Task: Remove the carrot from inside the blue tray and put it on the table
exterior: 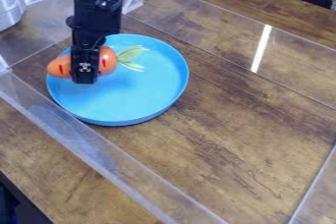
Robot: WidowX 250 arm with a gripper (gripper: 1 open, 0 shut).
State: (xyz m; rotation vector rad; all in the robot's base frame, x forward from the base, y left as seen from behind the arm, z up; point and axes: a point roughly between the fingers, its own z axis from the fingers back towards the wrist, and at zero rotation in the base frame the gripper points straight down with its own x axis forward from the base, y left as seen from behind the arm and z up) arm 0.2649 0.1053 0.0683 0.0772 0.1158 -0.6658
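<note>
The dark brown, glossy wood-plank table carries 1 round, shallow, bright blue plastic tray with a raised rim. Over the tray's left side, the black robot gripper points straight down, its jaws pinched on the small orange toy carrot, whose light green leaves stick out to the right. The carrot is held up over the tray, near its left rim, lifted off the floor. The grasp looks made, so the lift is the step in hand. Next, the carrot needs carrying sideways to bare wood.
</note>
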